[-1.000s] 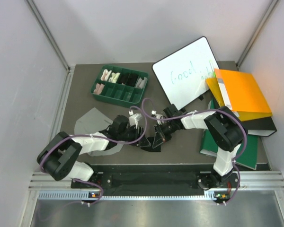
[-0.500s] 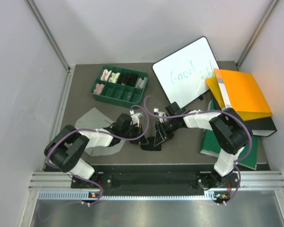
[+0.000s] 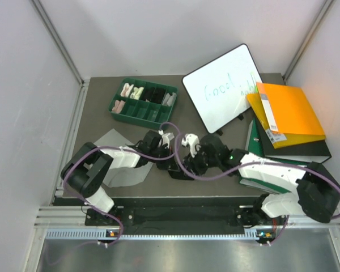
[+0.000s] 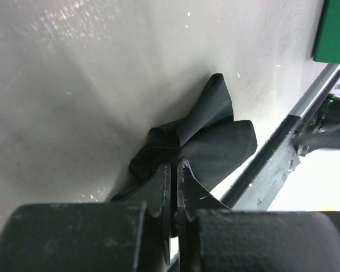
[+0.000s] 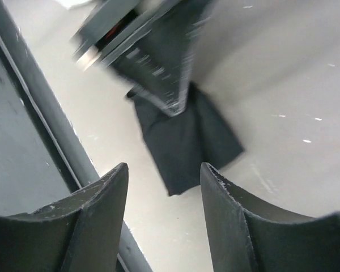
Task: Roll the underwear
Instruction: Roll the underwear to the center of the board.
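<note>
Pinching the black underwear (image 4: 215, 139) is the left end effector (image 4: 174, 168).

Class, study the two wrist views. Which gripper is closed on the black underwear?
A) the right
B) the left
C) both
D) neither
B: the left gripper is pinched shut on the edge of the black underwear, while the right gripper stands open, clear of the cloth and holding nothing.
</note>
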Motion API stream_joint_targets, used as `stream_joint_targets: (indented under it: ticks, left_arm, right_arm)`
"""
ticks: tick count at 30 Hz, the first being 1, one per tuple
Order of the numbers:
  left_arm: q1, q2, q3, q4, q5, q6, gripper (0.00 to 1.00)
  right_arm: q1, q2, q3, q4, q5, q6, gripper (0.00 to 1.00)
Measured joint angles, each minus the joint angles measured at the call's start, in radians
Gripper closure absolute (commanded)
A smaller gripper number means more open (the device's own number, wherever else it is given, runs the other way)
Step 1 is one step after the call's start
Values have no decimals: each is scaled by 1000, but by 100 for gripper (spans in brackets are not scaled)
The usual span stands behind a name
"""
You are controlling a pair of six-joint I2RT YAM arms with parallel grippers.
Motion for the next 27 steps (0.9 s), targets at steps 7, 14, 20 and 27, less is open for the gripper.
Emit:
stream_joint_targets:
  ticks: [7, 14, 20, 27]
  left_arm:
    - [32, 40, 23, -19, 71, -12, 100]
    - [50, 60, 28, -18, 113, -14, 100]
    - [55, 63, 29, -19, 125, -14, 100]
    - [60, 67, 32, -25, 135, -12, 100]
  right_arm:
    - [188, -44, -168, 171, 211, -96, 45]
    - [326, -11, -176, 277, 369, -179, 44]
    - [332, 74, -176, 321, 417, -232, 44]
    - [333, 151, -175, 349, 444, -274, 44]
